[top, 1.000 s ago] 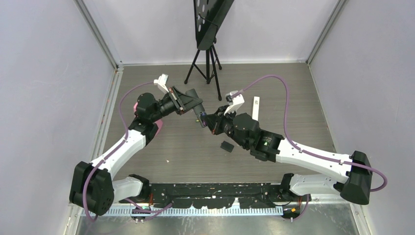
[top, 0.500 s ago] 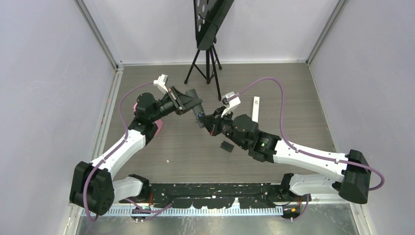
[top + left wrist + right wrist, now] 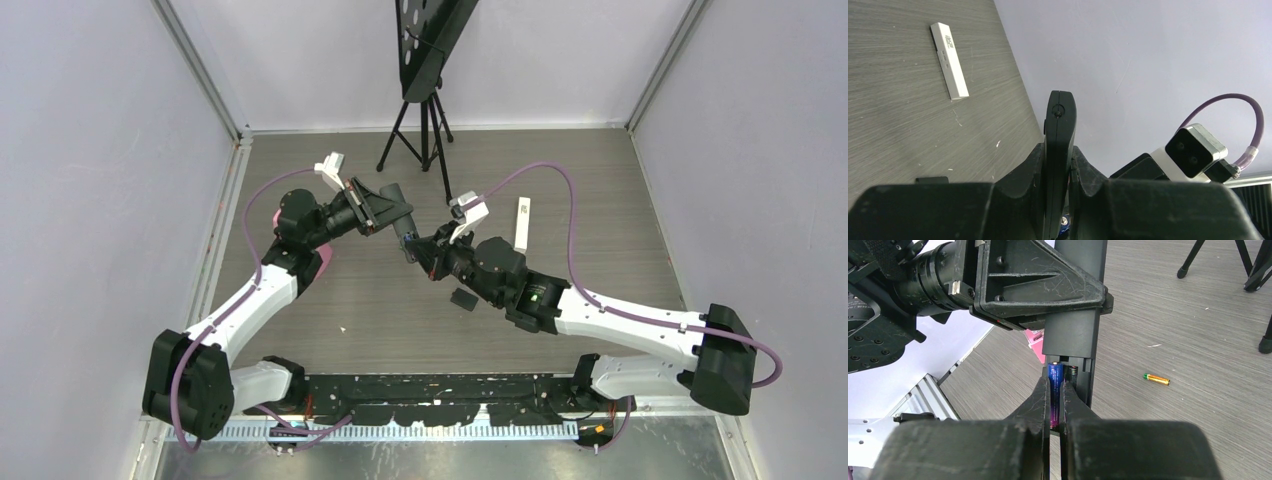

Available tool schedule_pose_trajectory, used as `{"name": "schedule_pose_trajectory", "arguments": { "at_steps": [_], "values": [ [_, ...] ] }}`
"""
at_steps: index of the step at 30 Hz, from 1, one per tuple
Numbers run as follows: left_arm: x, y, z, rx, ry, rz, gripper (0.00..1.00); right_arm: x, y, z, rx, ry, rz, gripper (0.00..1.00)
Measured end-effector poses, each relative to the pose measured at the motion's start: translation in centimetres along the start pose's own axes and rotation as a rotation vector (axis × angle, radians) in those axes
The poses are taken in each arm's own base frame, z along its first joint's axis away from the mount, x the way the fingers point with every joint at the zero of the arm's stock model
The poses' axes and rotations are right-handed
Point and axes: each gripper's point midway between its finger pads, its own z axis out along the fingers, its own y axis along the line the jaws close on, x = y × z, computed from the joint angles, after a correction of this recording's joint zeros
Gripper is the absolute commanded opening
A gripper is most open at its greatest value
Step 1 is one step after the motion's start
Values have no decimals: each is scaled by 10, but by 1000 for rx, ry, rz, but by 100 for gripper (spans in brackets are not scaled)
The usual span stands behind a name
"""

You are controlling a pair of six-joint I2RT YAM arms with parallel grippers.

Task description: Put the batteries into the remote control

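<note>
**1. L tool** [image 3: 1058, 156]
- State: clenched on the black remote [image 3: 1058, 120].
- Remote sits edge-on between both fingers at centre of the L wrist view. Its far end projects above the fingertips.
- Top view: L tool [image 3: 383, 213] is just left of frame centre. Remote [image 3: 400, 215] slants toward lower right.

**2. R tool** [image 3: 1055, 397]
- State: closed tight on the purple battery [image 3: 1055, 371], fingers nearly together.
- Battery lies lengthwise between the fingers at centre of the R wrist view. Its upper end shows past the fingertips.
- That end is at the open battery bay [image 3: 1075, 371] in the remote's lower end, L-hand slot. A spring shows in the slot beside it.
- Seated or not: cannot tell.
- Top view: R tool [image 3: 420, 250] is just below and right of the L tool, its tips at the remote's end.

**3. Other items**
- Orange-yellow battery [image 3: 1156, 379]: flat on the bench [image 3: 1198, 340], right of centre in the R wrist view, well apart from both tools.
- White remote [image 3: 949, 60]: flat on the bench, upper left of the L wrist view; right of centre in the top view.
- Small black cover piece [image 3: 463, 298]: on the bench, just below the R tool in the top view.
- Pink item [image 3: 1035, 338]: mostly hidden behind the remote, ID unclear.
- Tripod [image 3: 425, 130]: top centre of the top view.
</note>
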Motion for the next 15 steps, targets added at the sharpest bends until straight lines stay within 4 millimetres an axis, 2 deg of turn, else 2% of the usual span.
{"name": "schedule_pose_trajectory", "arguments": {
  "at_steps": [15],
  "values": [
    [3, 11, -4, -29, 31, 34, 0, 21, 1, 6, -12, 76, -25, 0]
  ]
}}
